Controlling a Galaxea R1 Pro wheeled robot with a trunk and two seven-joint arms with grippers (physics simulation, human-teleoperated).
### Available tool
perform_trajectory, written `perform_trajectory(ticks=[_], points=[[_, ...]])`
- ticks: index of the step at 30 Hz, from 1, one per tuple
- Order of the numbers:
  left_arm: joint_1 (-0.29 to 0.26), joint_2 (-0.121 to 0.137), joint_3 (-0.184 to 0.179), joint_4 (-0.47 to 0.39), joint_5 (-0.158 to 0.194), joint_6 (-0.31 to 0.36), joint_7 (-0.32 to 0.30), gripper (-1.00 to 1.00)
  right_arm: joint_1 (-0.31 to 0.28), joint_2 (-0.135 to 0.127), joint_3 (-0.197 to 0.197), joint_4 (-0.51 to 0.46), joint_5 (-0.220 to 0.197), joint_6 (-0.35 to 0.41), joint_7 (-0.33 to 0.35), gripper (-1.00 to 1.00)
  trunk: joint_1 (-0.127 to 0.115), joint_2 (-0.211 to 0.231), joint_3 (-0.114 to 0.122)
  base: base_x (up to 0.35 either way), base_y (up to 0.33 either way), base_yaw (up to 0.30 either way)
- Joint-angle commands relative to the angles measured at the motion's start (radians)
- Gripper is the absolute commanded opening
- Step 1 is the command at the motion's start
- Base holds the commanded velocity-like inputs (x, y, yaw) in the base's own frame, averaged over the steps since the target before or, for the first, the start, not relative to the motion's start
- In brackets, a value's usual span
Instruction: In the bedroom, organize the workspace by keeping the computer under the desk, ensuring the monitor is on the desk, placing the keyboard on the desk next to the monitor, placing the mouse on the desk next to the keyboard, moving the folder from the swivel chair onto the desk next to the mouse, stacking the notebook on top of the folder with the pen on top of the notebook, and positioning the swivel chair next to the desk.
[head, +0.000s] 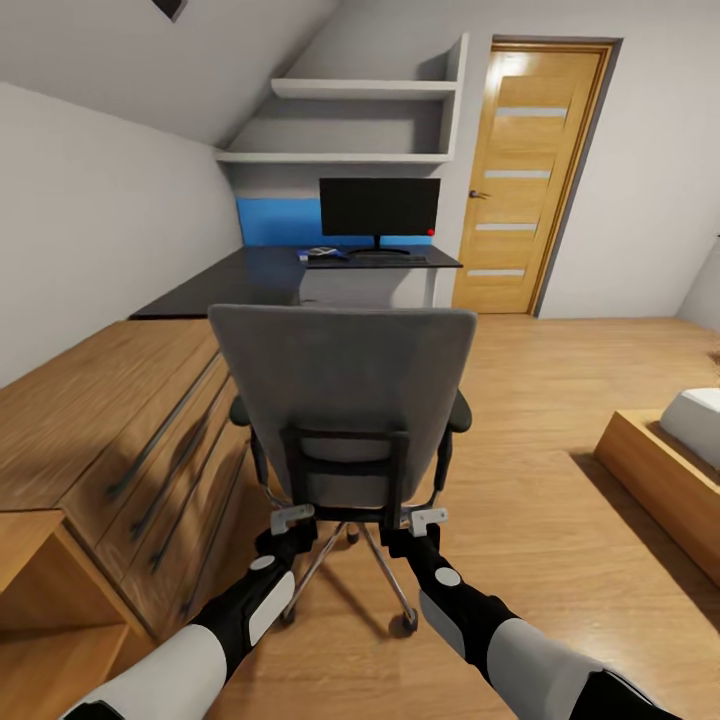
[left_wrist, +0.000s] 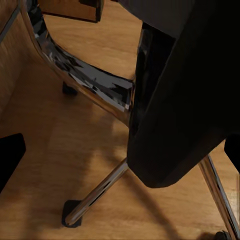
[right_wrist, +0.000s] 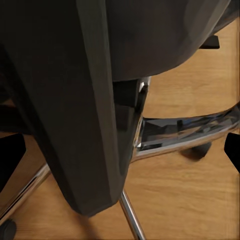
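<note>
Head view: the swivel chair (head: 342, 385) stands back-on, well short of the bench (head: 270, 275), where the monitor (head: 379, 207) stands with the keyboard (head: 365, 261) just before its base. Both arms reach to the chair's lower back, left gripper (head: 291, 517) and right gripper (head: 428, 519) at either side of the frame; whether their fingers are apart or clamped I cannot tell

We hold both arms forward and low, forearms converging. Our left tool (head: 291, 517) and right tool (head: 429, 519) sit level, side by side, jaws parted.
</note>
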Motion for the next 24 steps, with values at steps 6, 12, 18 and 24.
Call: perform_trajectory(ticks=[6,12,18,24], points=[[-0.001,0.001,-0.006,0.000,0.009,-0.007,0.010,1.00,-0.001,0.000,0.004,0.001,-0.008,-0.005,-0.008,1.00,0.000,0.000,0.002,0.236,0.000,-0.069],[-0.001,0.001,-0.006,0.000,0.010,-0.007,0.011,1.00,-0.001,0.000,0.004,0.001,-0.008,-0.005,-0.008,1.00,0.000,0.000,0.004,0.314,0.000,-0.069],[-0.001,0.002,-0.006,0.000,0.010,-0.008,0.011,1.00,-0.001,0.000,0.003,0.001,-0.008,-0.005,-0.008,1.00,0.000,0.000,0.007,0.321,0.000,-0.053],[-0.001,0.002,-0.006,0.000,0.010,-0.007,0.011,1.00,-0.001,0.000,0.003,0.001,-0.008,-0.005,-0.008,1.00,0.000,0.000,0.007,0.321,0.000,-0.007]])
